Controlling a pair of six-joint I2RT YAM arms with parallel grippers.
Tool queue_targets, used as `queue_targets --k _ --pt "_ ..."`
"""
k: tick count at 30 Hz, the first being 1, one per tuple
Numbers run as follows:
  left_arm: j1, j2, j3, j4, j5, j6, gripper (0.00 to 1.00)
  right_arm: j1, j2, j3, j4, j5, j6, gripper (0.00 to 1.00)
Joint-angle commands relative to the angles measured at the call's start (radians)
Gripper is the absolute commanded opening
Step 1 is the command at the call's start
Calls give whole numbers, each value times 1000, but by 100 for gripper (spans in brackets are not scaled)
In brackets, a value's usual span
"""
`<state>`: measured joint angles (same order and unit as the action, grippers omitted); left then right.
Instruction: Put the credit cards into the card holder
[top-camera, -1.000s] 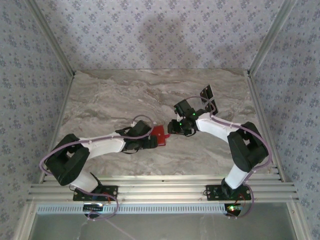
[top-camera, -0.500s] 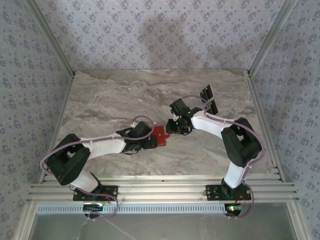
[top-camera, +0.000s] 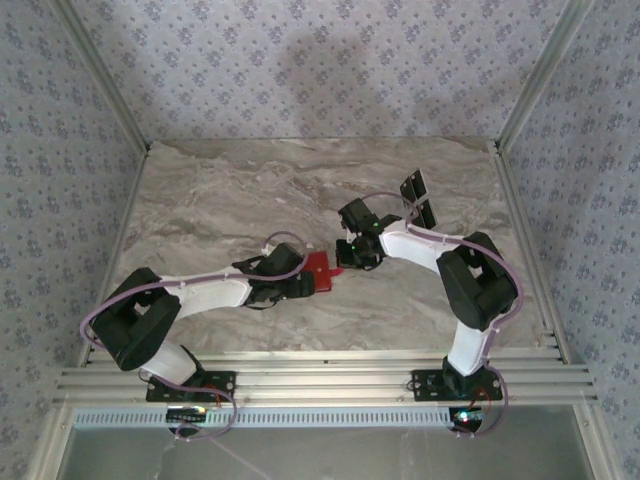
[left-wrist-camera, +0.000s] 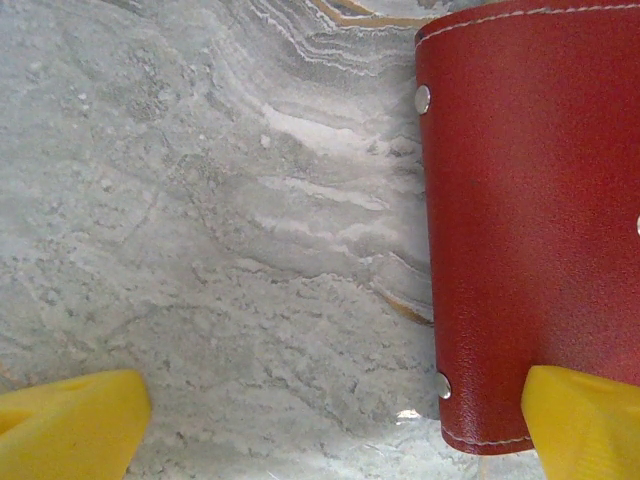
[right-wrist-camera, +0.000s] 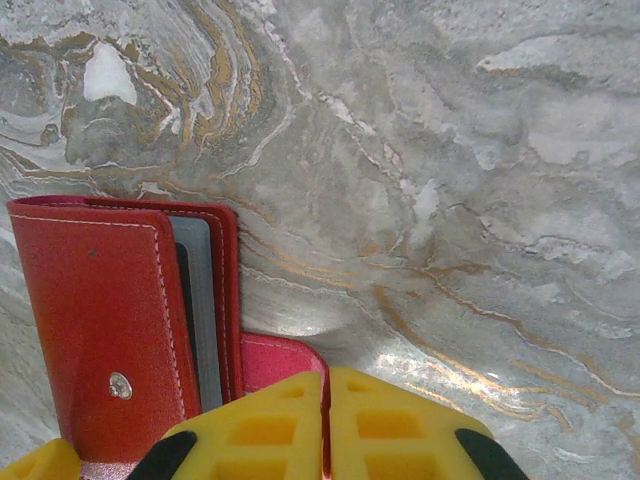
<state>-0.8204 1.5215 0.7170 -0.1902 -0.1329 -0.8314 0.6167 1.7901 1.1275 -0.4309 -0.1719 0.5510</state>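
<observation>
**Red card holder caught by its flap**

Your card holder (top-camera: 318, 268) lies on the desk (top-camera: 220, 200) between both arms. It is red stitched leather with silver rivets, and its cover is partly open on a grey inner pocket (right-wrist-camera: 200, 300). Your right hand (right-wrist-camera: 328, 432) has its yellow pads pressed together on the holder's pinker flap (right-wrist-camera: 280, 362). Your left hand (left-wrist-camera: 328, 425) stands wide apart, with one fingertip (left-wrist-camera: 585, 425) at the holder's corner. Two black credit cards (top-camera: 412, 186) sit near the desk's far right.

Far left: table (top-camera: 200, 200) left bare for passage.
Centre: blocked by wallet (top-camera: 318, 268), flanked by left gripper (top-camera: 306, 287) and right gripper (top-camera: 341, 267).
Far right: taken by cards (top-camera: 413, 187).
</observation>
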Motion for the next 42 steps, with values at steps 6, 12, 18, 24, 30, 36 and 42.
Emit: queue_targets --k 6,12,18,24,30,36,42 --pt "-1 63 -44 -3 27 -15 98 -14 -17 15 -24 5 -3 16" --pt "-1 65 -44 -3 26 -16 98 -15 -29 9 -23 3 -3 13" --pt "-3 68 -43 -5 27 -17 98 -15 -27 3 -19 -6 -2 13" --pt "-3 70 -41 -5 25 -17 98 -16 -26 -11 -13 -12 0 16" --pt "-3 71 -39 -5 24 -15 98 -17 -30 -18 -9 -14 1 9" --pt "-2 73 -39 -5 24 -14 98 -17 -56 -26 13 -51 18 0" --pt "-3 89 -31 -6 27 -11 97 -3 -69 0 38 -109 47 0"
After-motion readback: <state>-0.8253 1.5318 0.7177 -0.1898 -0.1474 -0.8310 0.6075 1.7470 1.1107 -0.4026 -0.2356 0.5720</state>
